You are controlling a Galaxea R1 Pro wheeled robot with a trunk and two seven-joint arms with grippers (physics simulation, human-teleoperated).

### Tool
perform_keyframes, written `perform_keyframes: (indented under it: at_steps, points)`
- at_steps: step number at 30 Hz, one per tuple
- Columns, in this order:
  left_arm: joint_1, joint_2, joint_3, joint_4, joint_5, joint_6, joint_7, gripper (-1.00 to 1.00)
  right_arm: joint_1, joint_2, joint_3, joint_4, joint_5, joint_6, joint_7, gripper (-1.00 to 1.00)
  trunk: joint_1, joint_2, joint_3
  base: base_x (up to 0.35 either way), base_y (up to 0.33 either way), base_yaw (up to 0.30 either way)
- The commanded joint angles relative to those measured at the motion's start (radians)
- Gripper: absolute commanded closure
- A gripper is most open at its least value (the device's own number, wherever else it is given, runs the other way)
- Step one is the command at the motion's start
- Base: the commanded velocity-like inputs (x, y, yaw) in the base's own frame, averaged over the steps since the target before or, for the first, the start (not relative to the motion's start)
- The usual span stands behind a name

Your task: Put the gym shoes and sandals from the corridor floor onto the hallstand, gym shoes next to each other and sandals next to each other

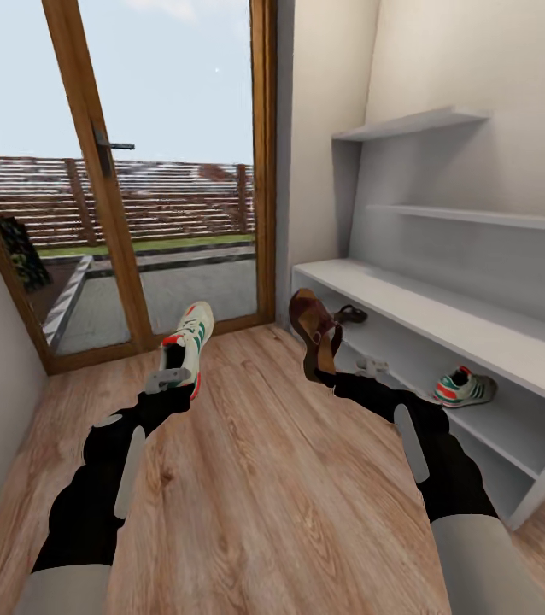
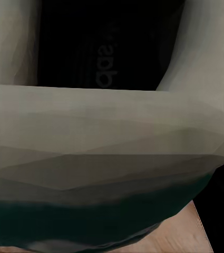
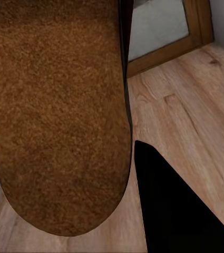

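Head view shows the left gripper [image 1: 172, 376] closed on a gym shoe [image 1: 189, 340], held clear of the corridor floor [image 1: 264, 478], toe up. The right gripper [image 1: 324, 369] is closed on a sandal [image 1: 311, 331], also raised, sole upright. A second gym shoe [image 1: 465, 387] and second sandal [image 1: 351, 314] already rest on the lower shelf of the hallstand [image 1: 443, 320], well apart from each other. Left wrist view shows the shoe's pale collar [image 2: 112, 137] close to the lens. Risk, in my judgement: the sandal, gripped at one end, may swing and slip. Each held item must land beside its mate; dropping it anywhere on the shelf would leave the pairs split.
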Motion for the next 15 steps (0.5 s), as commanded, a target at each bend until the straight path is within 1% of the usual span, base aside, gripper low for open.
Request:
perform_keyframes:
  at_steps: [1, 11, 15]
  points:
    - [-0.001, -0.001, 0.003, -0.001, 0.000, 0.006, -0.007, 1.00, -0.001, 0.001, -0.003, -0.001, -0.009, 0.010, 0.001, 1.00, 0.000, 0.000, -0.001, 0.020, 0.030, -0.264]
    - [-0.001, -0.001, 0.003, -0.001, 0.000, 0.006, -0.007, 1.00, -0.001, 0.001, -0.003, -0.001, -0.009, 0.010, 0.001, 1.00, 0.000, 0.000, -0.001, 0.003, 0.007, -0.264]
    - [-0.001, -0.001, 0.003, -0.001, 0.000, 0.006, -0.007, 1.00, -0.001, 0.001, -0.003, -0.001, -0.009, 0.010, 0.001, 1.00, 0.000, 0.000, -0.001, 0.004, 0.111, -0.264]
